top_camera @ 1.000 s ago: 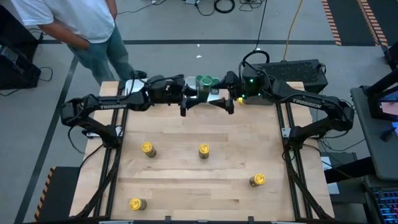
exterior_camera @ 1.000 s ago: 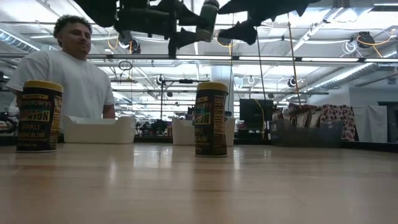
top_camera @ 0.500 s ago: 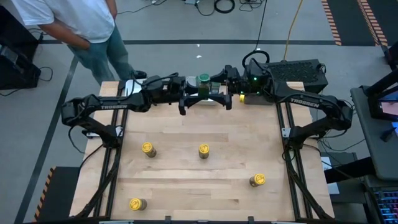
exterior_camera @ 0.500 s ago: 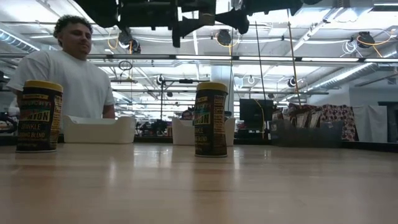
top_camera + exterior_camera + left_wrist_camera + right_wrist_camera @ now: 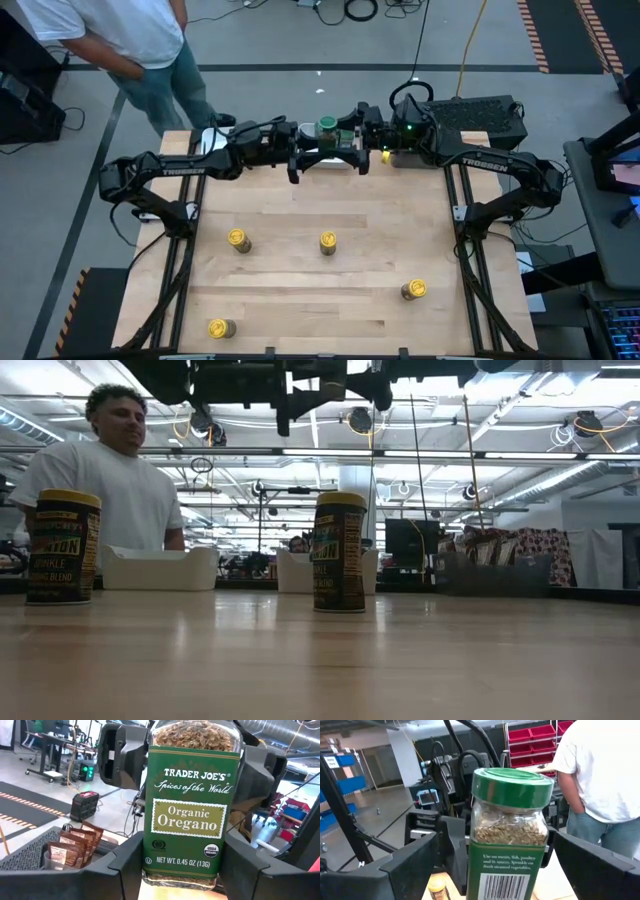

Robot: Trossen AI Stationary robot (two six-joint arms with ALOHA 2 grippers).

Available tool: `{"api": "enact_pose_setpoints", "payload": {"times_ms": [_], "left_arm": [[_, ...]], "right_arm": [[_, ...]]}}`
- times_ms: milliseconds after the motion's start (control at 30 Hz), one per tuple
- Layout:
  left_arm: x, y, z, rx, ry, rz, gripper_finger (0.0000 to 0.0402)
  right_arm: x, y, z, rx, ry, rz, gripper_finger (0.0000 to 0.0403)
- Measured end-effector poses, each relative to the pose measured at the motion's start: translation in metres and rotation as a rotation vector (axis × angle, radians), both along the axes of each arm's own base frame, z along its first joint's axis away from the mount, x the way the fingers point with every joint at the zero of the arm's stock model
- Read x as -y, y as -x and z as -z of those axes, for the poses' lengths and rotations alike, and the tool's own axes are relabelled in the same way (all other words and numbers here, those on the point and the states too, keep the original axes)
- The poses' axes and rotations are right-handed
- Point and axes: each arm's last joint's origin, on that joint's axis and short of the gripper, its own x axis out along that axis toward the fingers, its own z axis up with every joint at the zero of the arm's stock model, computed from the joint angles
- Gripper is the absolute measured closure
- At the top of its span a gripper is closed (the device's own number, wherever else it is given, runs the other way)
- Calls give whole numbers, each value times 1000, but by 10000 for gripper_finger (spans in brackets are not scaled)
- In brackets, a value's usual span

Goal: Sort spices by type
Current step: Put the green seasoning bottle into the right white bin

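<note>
— Wooden planks, pale and glossy: that is the table (image 5: 330,280), and around it a grey workshop floor with cables, ceiling lights and shelving farther off. Who is that at the far-left corner?

— A person (image 5: 130,40) in a white shirt, standing just off the table's edge. Along that far edge sit white trays (image 5: 160,568), and a rack of brown-orange packets (image 5: 72,845) lies beyond.

— And the arms?

— Both reach to the middle of the far edge, held high above the wood. The left gripper (image 5: 182,865) clasps the green-lidded jar (image 5: 327,128) low on its body, one finger on each side. The right gripper (image 5: 495,865) faces it with its fingers spread wide on either side of the jar, not pressing it.

— What does the jar look like?

— Clear, upright, filled with dried flakes, with a green label reading Organic Oregano. Four yellow-lidded jars (image 5: 328,241) stand scattered on the table, well apart
</note>
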Motion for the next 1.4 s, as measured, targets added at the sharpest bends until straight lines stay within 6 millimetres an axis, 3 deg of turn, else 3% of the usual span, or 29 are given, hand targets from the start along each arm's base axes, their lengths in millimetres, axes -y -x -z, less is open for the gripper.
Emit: {"api": "enact_pose_setpoints", "payload": {"times_ms": [167, 500, 600, 933, 1233, 1400], "left_arm": [[0, 0, 0, 2, -1, 0, 195], [0, 0, 0, 4, -5, -4, 195], [0, 0, -1, 6, 3, -1, 189], [0, 0, 1, -23, 37, -19, 123], [-6, 8, 5, -111, 55, 26, 116], [-16, 21, 3, -227, 162, 59, 116]], "right_arm": [[0, 0, 0, 4, -20, 0, 48], [0, 0, 0, 2, -18, 0, 208], [0, 0, 0, 2, -19, -3, 240], [0, 0, 1, -6, -10, 3, 240], [0, 0, 4, -38, -3, 2, 237], [1, 0, 8, -76, 19, 14, 237]]}}
